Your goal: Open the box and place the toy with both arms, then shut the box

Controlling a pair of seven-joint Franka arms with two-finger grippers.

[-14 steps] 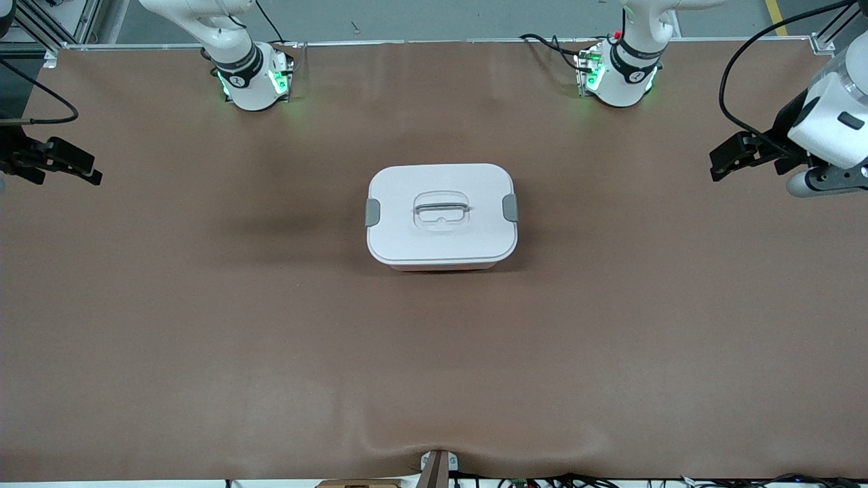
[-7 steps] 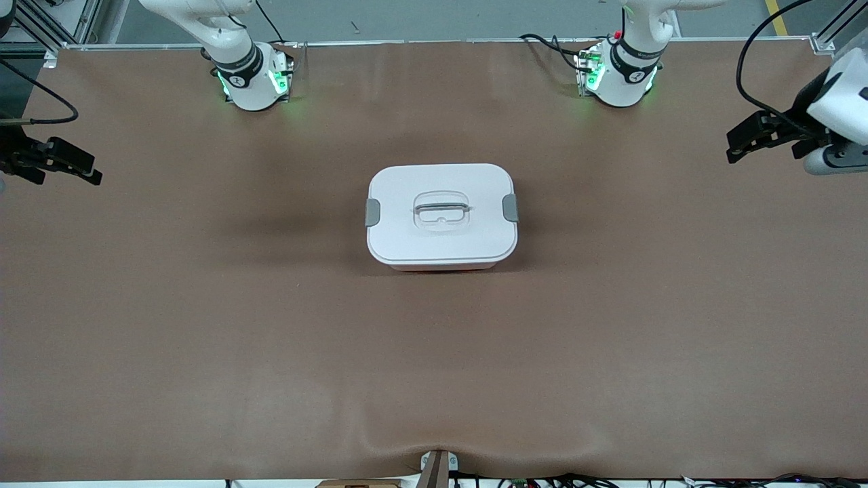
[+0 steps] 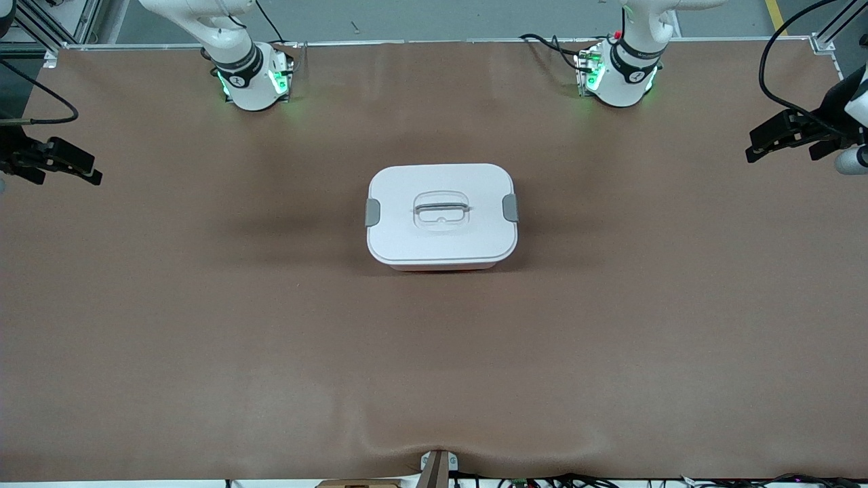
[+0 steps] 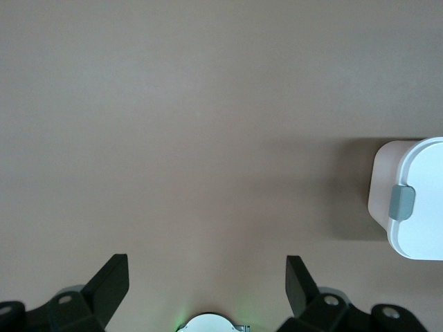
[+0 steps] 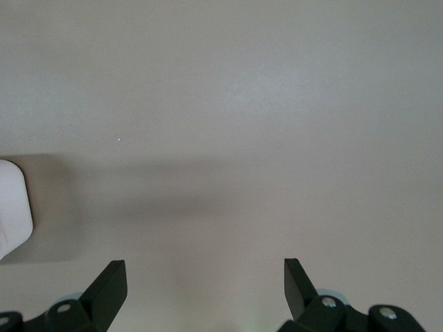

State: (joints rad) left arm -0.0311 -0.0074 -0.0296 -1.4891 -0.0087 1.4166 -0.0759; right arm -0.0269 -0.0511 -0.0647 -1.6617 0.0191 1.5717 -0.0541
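Centrally in the front view, we are seeing the box (image 3: pixel 441 216) lying closed; wrist views are showing the left gripper (image 4: pixel 206 285) and right gripper (image 5: pixel 205 287) spread over bare table (image 3: pixel 203 325).

Even overhead light, soft shadow at 9 o'clock of the box (image 3: pixel 441 215), green glow at arm bases, wrist views paler, sharp throughout
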